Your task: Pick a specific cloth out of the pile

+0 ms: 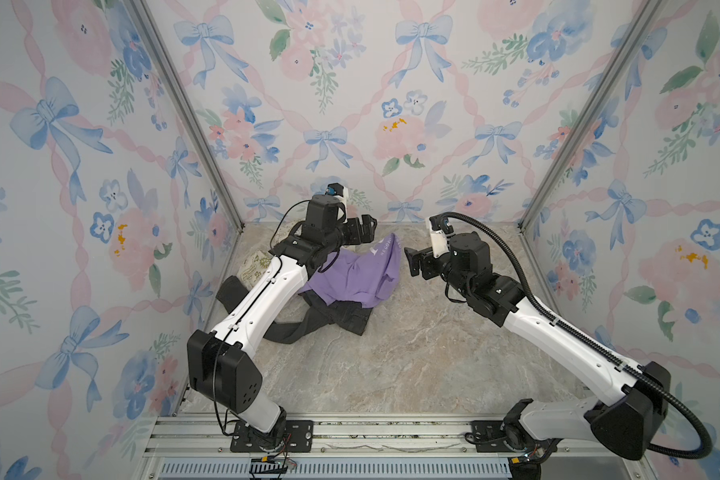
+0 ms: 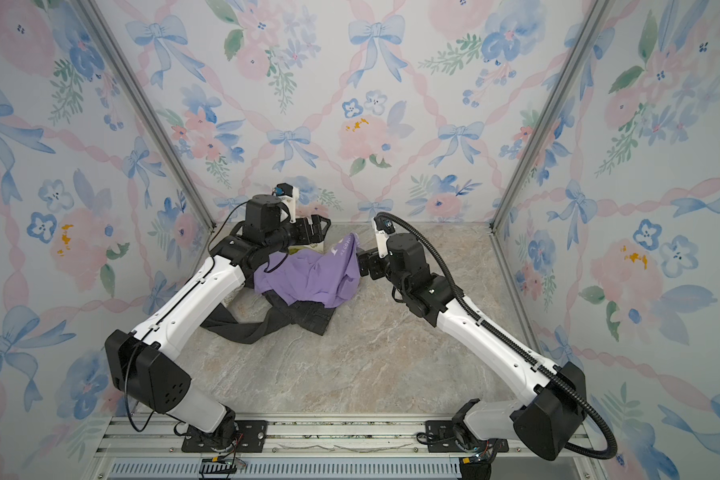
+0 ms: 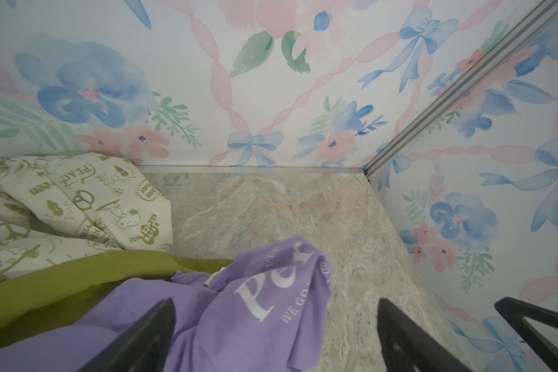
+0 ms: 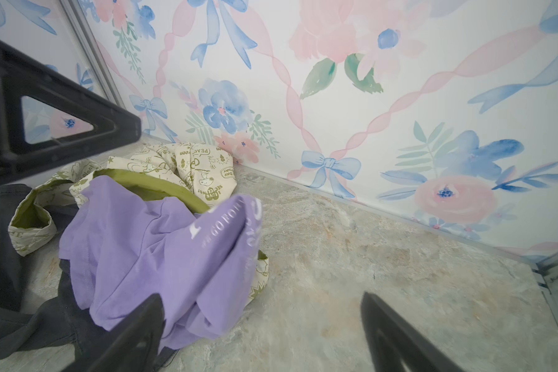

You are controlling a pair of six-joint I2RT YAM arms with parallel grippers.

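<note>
Left tool (image 1: 371, 229) and right tool (image 1: 410, 262) both released, jaws wide.
Lavender cloth (image 1: 350, 278) lies atop the pile (image 1: 341, 319), its raised fold between them.

Light was bright, even and diffuse in every view, shadows on the tabletop (image 1: 391, 365) soft and faint, no glare; both top views were sharp but bowed at the edges; wrist views ran softer, near fingers (image 4: 132, 335) defocused, the cloth (image 4: 239, 222) motion-smeared.

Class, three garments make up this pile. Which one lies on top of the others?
The lavender T-shirt with white lettering: it drapes over both the dark grey denim garment and the cream printed fabric, which lie partly beneath it.
</note>
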